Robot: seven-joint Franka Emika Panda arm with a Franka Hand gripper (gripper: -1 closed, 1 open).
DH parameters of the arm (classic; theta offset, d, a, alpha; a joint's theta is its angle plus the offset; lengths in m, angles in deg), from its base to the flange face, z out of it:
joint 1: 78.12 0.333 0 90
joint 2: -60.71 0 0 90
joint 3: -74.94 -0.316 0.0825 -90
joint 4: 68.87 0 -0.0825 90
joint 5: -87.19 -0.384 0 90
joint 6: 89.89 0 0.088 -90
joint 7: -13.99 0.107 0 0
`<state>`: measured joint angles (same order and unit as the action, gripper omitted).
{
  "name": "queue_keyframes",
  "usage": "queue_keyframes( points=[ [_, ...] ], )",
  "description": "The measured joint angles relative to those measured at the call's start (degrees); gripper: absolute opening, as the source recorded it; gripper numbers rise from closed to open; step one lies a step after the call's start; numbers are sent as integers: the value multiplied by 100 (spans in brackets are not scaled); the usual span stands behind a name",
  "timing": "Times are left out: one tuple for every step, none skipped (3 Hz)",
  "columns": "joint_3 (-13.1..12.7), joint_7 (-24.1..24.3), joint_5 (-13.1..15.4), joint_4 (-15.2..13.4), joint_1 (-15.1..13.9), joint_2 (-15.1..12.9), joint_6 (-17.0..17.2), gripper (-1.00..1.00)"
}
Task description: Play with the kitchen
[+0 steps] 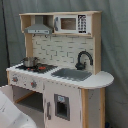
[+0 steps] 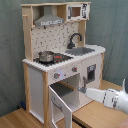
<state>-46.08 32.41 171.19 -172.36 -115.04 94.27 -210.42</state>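
The kitchen [image 1: 60, 55] [image 2: 55, 55] is a tall white and pale-wood toy with a grey hood [image 2: 49, 21], a small microwave [image 1: 70, 23], a black faucet [image 2: 74, 39], a grey sink [image 1: 72, 74] and a black stovetop [image 2: 52, 58]. A small metal pot [image 2: 46, 55] stands on the stovetop. In the second exterior view the oven door [image 2: 61, 102] hangs open toward the front. My gripper [image 2: 83, 90] reaches in from the second exterior view's right, at the mouth of the oven opening just above the door. In the first exterior view only a white part of my arm [image 1: 10, 112] shows, at lower left.
A wooden tabletop [image 2: 95, 115] carries the kitchen. A grey curtain [image 1: 115, 45] hangs behind it. A cupboard door with a dark panel [image 1: 61, 106] is closed under the sink. The rounded counter end [image 1: 102, 79] juts out beside the sink.
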Motion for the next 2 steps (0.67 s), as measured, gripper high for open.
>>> queue_keyframes(
  points=[
    [-64, 473, 0, 258, -202, 381, -208, 100],
    [-166, 935, -5, 499, -383, 729, -340, 100]
  ],
)
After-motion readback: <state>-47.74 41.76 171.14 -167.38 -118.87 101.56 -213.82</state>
